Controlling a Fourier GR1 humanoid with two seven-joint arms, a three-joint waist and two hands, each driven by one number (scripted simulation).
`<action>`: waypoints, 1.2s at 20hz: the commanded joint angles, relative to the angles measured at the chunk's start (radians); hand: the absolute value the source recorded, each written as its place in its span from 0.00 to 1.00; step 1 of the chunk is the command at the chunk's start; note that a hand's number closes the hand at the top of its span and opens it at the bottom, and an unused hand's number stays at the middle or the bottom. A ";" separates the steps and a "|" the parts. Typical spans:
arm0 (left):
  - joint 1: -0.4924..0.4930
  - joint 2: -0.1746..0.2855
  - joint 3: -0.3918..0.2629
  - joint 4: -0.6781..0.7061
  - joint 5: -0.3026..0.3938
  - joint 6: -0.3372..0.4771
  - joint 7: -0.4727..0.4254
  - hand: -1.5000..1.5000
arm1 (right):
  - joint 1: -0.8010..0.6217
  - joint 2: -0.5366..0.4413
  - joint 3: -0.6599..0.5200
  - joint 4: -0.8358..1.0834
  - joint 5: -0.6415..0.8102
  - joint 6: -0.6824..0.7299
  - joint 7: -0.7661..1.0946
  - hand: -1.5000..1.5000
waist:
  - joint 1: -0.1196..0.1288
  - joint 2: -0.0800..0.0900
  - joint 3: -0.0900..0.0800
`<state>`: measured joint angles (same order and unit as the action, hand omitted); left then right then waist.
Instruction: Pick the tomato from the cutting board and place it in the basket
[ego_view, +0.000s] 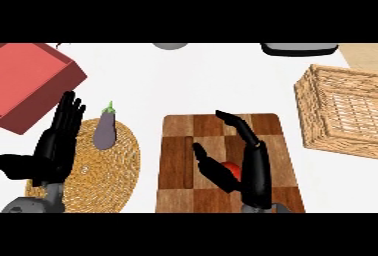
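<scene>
Tomato (231, 169), small, red and round, sits on the rectangular chequered wooden cutting board (181, 165) in the lower middle of the frame, towards the board's lower right part. Only a sliver of it shows, in the gap between the thumb and the fingers of the black right hand (255, 170). That hand comes in from the lower edge and lies over the board. Its fingers are bent over to the upper left, but its thumb is spread to the left, so the hand is open and not curled shut on the tomato. Whether thumb or fingers touch the tomato cannot be told.

To the right of the board, apart from it, stands the tan woven wicker basket (339, 115) at the right edge of the frame, on the white bench (199, 80).

Left of the board lies a round woven straw mat (111, 170), and on its upper part a purple eggplant with a green stem (105, 131). The black left hand (55, 145) rests open at the left edge of the frame, fingers straight and pointing up, overlapping the mat's left rim.

A red box (29, 80) fills the upper left corner. At the top edge, a grey rounded object (171, 46) and a dark object (299, 48) are cut off.
</scene>
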<state>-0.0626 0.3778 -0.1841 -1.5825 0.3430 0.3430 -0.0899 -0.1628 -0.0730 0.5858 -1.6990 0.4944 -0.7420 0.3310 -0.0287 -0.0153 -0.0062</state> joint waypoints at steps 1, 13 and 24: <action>0.012 -0.010 -0.014 -0.017 0.003 -0.005 0.007 0.50 | 0.041 0.069 0.011 0.086 0.244 -0.172 0.170 0.00 | -0.004 -0.001 -0.003; 0.064 -0.023 -0.019 -0.034 -0.018 0.031 -0.006 0.50 | 0.199 0.019 -0.123 0.079 0.635 0.271 0.623 0.00 | -0.051 -0.013 -0.014; 0.023 -0.044 -0.053 -0.025 -0.047 0.032 -0.002 0.50 | 0.058 0.072 0.045 -0.242 0.667 0.778 1.108 0.00 | 0.001 0.004 -0.002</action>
<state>-0.0149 0.3479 -0.2248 -1.6205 0.3106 0.3661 -0.0957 -0.0469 -0.0113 0.5786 -1.8435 1.1447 -0.1602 1.1615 -0.0330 -0.0195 -0.0116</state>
